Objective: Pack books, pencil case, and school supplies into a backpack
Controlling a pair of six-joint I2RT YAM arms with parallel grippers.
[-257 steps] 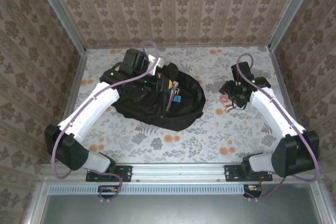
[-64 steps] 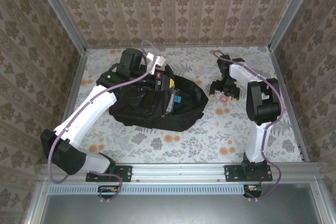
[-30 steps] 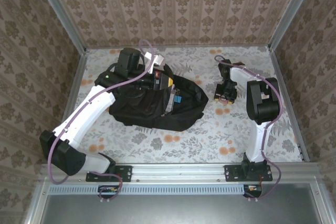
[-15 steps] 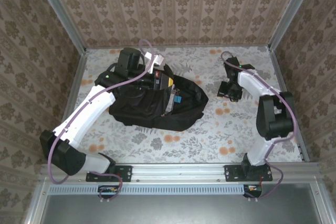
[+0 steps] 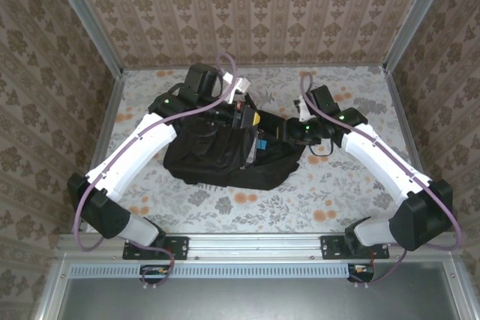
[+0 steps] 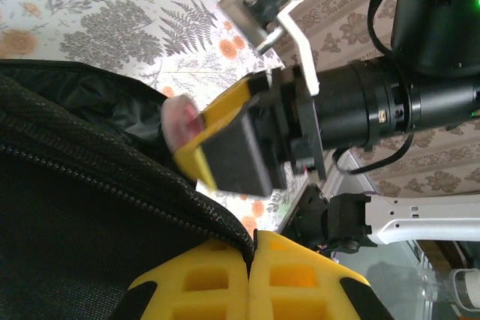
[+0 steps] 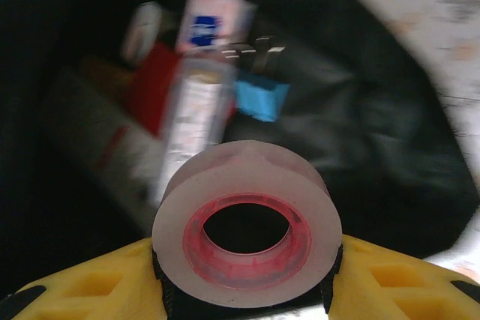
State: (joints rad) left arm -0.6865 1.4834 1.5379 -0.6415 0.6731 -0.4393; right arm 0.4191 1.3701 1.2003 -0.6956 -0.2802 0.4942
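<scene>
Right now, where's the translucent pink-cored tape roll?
The tape roll is clamped in the right gripper, over the right rim of the black fabric backpack in the top view.

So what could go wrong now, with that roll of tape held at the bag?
The tape roll is pinched only at its sides by the right fingers; let go near the backpack rim, it might roll off onto the table. The left fingers clamp just the zip edge to hold the bag open; if that fabric slips, the mouth may sag shut.
</scene>
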